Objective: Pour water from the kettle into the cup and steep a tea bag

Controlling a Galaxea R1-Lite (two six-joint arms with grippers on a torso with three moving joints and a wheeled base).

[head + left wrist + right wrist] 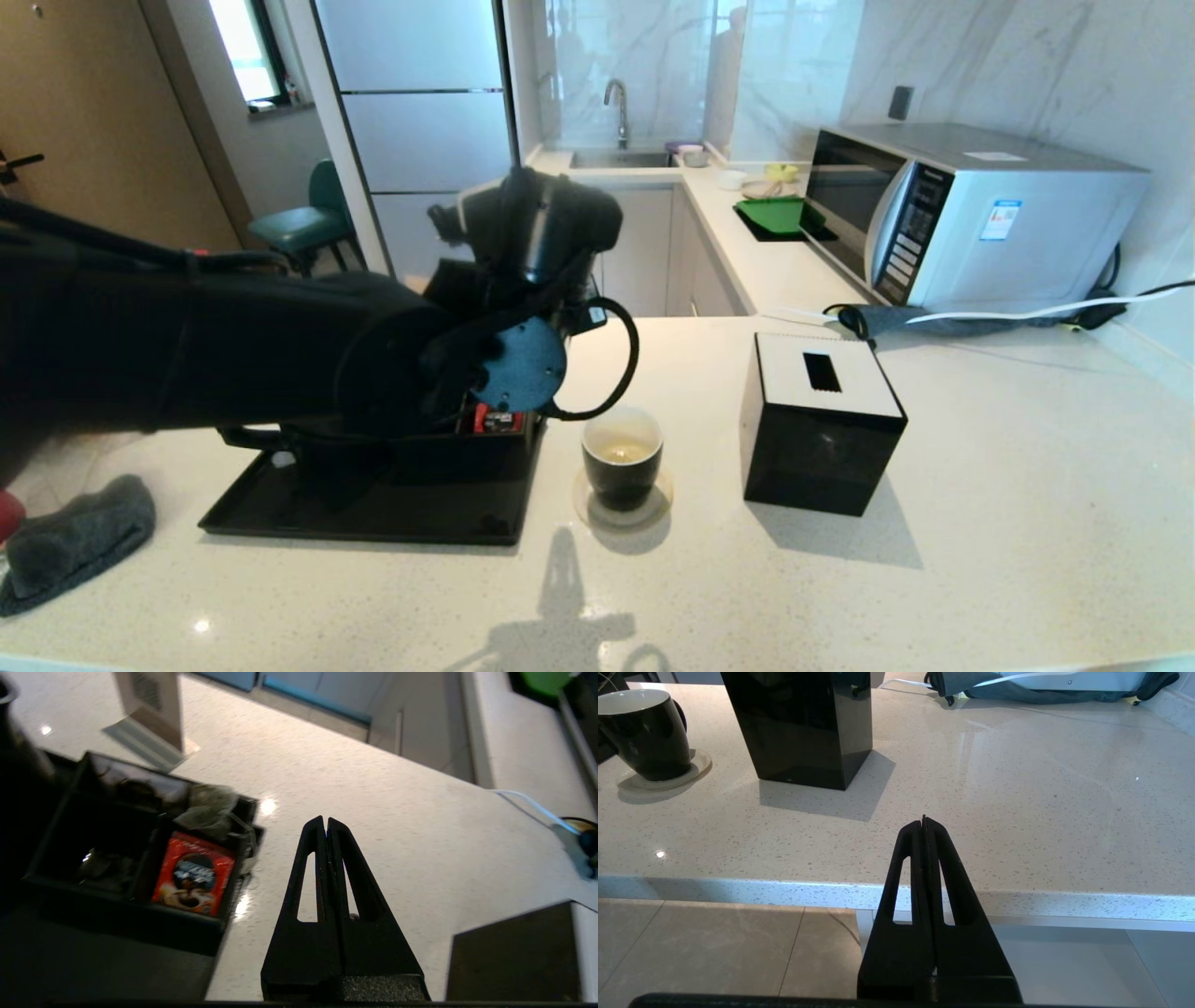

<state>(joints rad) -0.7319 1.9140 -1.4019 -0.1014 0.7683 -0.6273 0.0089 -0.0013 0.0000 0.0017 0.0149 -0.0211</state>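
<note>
The cup [623, 459] stands on a round coaster right of the black tray [280, 523], with pale yellowish water [624, 452] inside; the right wrist view shows the cup [649, 732] too. My left arm reaches over the tray, and its gripper [325, 820] is shut and empty above the counter, just right of the organiser box [117, 891]. Greyish tea bags [208, 807] lie in that box behind a red sachet [194, 879]. My right gripper [924, 820] hangs shut and empty over the counter's front edge. The kettle is hidden behind my left arm.
A black cube box with a white slotted top [822, 420] stands right of the cup. A microwave [971, 215] and cables sit at the back right. A grey cloth [75, 541] lies at the front left.
</note>
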